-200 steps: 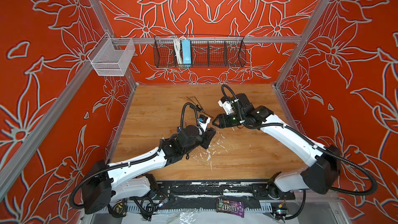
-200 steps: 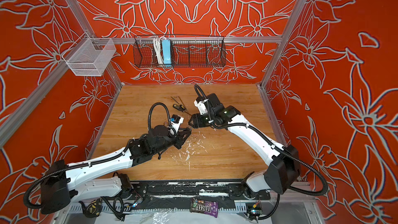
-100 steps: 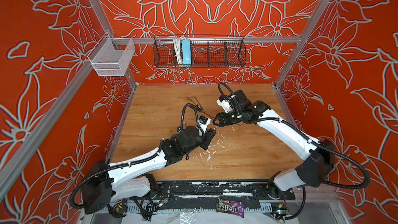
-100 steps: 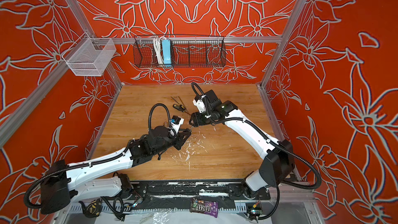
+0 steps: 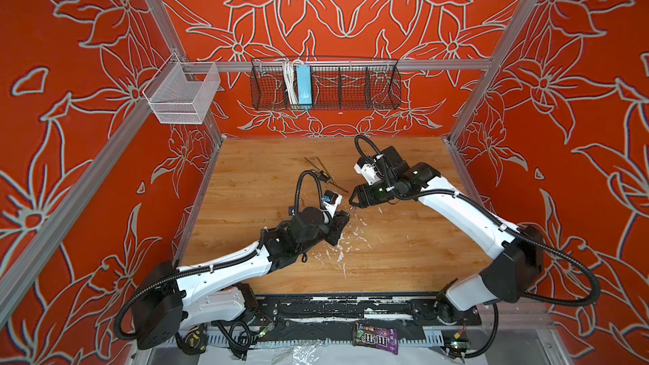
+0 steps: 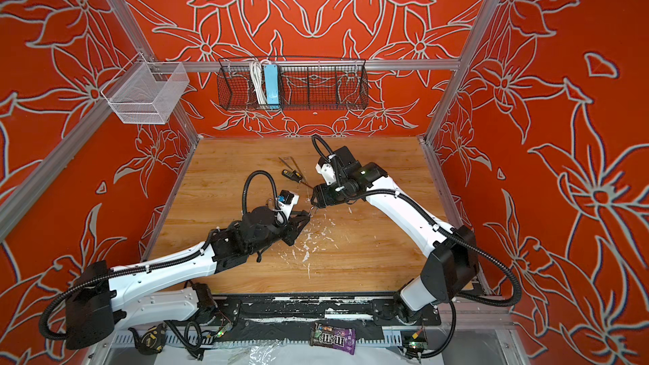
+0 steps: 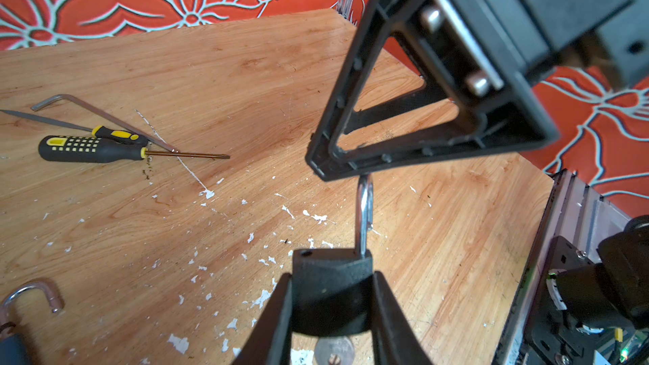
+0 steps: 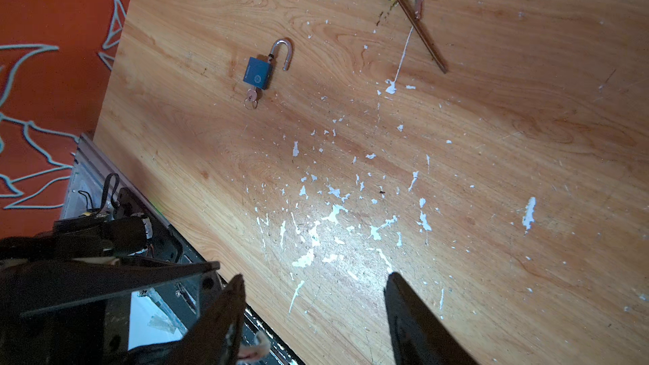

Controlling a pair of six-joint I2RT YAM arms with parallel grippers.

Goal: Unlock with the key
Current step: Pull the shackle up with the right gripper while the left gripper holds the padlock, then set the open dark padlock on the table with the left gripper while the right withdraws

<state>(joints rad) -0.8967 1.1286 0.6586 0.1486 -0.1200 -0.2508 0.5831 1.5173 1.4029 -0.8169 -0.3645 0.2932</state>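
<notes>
Left gripper [image 7: 332,277] is clamped on the black padlock [image 7: 330,305] by its body, above the wooden table [image 7: 246,64]. The shackle [image 7: 363,212] points away from the wrist and the key head [image 7: 333,349] shows at the wrist end. Right gripper [image 8: 315,277] has its jaws wide with nothing between them, and one finger [image 7: 339,101] tip meets the shackle's top. Farther out on the table lie a blue padlock [image 8: 259,73], shackle open and key in it, and yellow-black screwdrivers [image 7: 91,149].

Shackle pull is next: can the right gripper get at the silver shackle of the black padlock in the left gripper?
Probably yes: the silver shackle sticks out of the black padlock, clear of the left gripper, and the open right gripper sits at its tip.
</notes>
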